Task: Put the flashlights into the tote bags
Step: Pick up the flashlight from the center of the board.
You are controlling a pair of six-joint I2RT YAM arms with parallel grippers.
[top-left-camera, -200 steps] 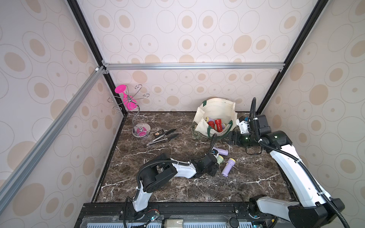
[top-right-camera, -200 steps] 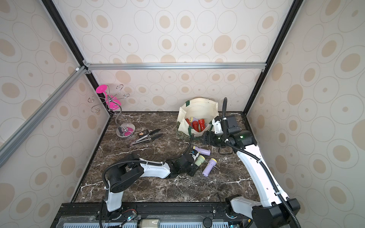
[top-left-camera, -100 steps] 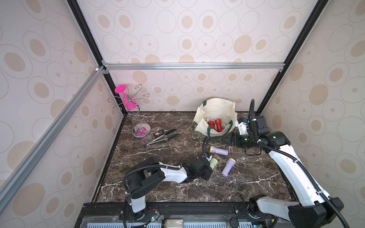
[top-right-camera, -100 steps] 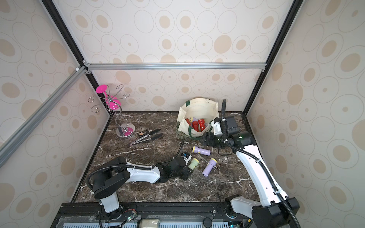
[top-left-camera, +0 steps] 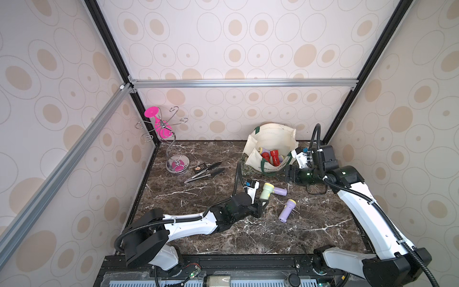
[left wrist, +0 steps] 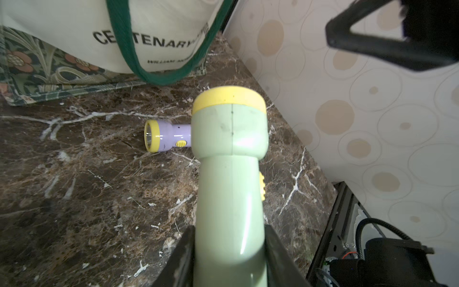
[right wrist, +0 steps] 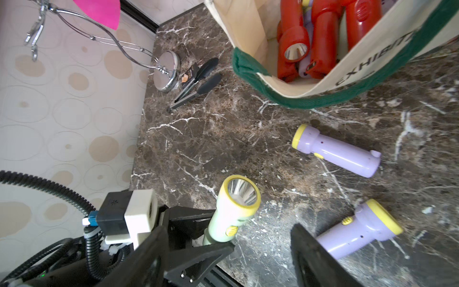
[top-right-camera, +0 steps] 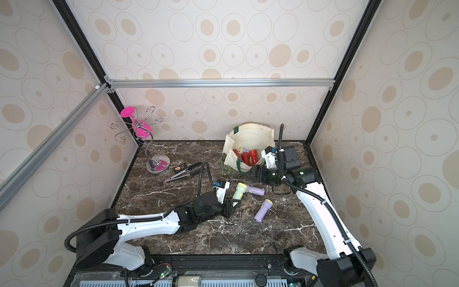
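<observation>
My left gripper [top-left-camera: 260,205] [top-right-camera: 232,205] [left wrist: 229,228] is shut on the handle of a pale green flashlight [top-left-camera: 266,191] [top-right-camera: 238,191] [left wrist: 231,161] [right wrist: 236,206] with a yellow head, tilted head-up toward the bag. Two lilac flashlights [top-left-camera: 279,190] [top-left-camera: 286,210] [right wrist: 335,154] [right wrist: 360,228] lie on the marble beside it. The cream tote bag [top-left-camera: 270,134] [top-right-camera: 250,136] [left wrist: 74,29] [right wrist: 248,29] stands open at the back right, with red flashlights [top-left-camera: 273,156] [right wrist: 323,37] inside. My right gripper [top-left-camera: 285,174] [top-right-camera: 250,172] [right wrist: 228,228] hangs open and empty just in front of the bag's green handle.
Black-handled metal tongs [top-left-camera: 206,171] [right wrist: 196,84] lie left of the bag. A wire stand [top-left-camera: 164,129] with a pink glass stands in the back left corner. Patterned walls close in the table on three sides.
My left arm has risen and its elbow swung left while its gripper keeps hold of the green flashlight. The right gripper has barely shifted.
</observation>
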